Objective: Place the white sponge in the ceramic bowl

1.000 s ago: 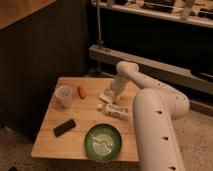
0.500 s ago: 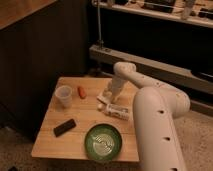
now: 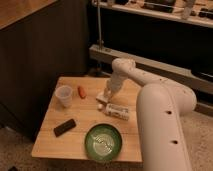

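Single white arm (image 3: 162,125), entering at the near right edge. Thick upper segment (image 3: 159,140) rising from the near right, wide and rounded, filling the lower right corner. Bent at its top, then carried on by a thinner forearm (image 3: 145,77) running left and toward the far side. Rounded elbow joint (image 3: 121,66) at the highest and farthest point of the reach, just right of centre. Directed downward from that joint through a short wrist (image 3: 115,82), tilted slightly left. Ended by the gripper (image 3: 106,93), pointing down and a little left, set low beneath the elbow joint, at about the centre of the scene. White finish throughout.
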{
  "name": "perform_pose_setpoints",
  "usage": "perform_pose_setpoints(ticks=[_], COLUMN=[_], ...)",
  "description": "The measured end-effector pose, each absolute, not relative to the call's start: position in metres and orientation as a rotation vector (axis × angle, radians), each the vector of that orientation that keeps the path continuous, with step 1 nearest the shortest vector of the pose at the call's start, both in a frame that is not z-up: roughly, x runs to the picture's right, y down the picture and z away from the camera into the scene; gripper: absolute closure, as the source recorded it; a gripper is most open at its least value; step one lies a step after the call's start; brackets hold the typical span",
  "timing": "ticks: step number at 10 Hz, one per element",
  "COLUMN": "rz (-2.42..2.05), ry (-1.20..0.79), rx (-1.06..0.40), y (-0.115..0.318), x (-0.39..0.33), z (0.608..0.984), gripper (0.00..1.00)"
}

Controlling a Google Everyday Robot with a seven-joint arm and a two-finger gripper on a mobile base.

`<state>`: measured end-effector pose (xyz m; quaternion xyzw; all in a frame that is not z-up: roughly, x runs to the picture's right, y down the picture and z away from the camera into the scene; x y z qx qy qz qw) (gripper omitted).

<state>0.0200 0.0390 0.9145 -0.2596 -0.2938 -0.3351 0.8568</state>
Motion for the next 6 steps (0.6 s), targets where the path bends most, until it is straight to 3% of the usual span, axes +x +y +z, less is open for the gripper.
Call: perform_pose_setpoints(ticks=[6], rz=[-0.772], ry=[-0.599], rx=[-0.540], y=[0.038], x=[0.023], z=[0.852], gripper=[0.74])
